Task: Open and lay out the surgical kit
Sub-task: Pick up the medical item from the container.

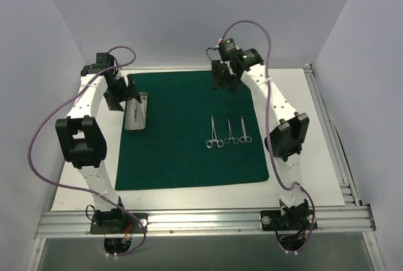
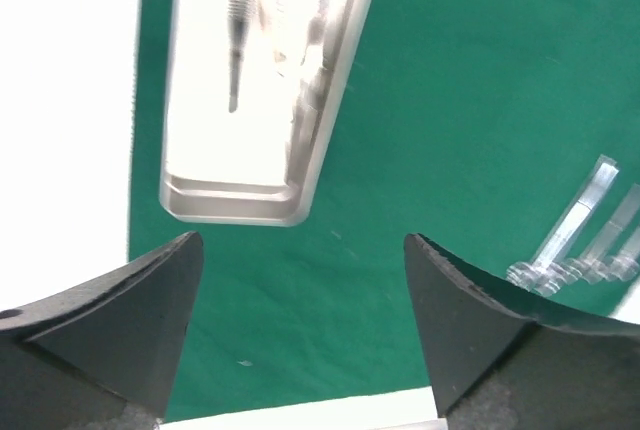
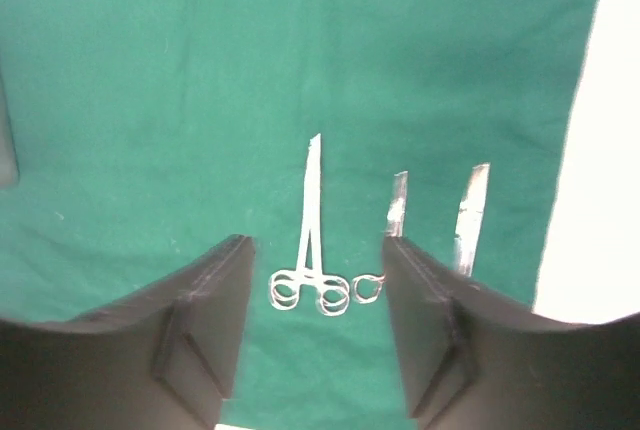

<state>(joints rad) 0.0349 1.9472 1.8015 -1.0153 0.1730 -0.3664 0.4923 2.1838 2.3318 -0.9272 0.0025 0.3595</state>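
Note:
The dark green drape lies spread flat on the table. The small silver tray sits on its left edge with tweezers inside; the tray also shows in the left wrist view. Three ring-handled forceps lie side by side on the drape's right half, and the longest shows between the right fingers. My left gripper is open and empty, above the tray. My right gripper is open and empty over the drape's far edge.
The white table top surrounds the drape. Aluminium rails run along the front and right edge. Pale walls close in the left, back and right. Purple cables loop off both arms.

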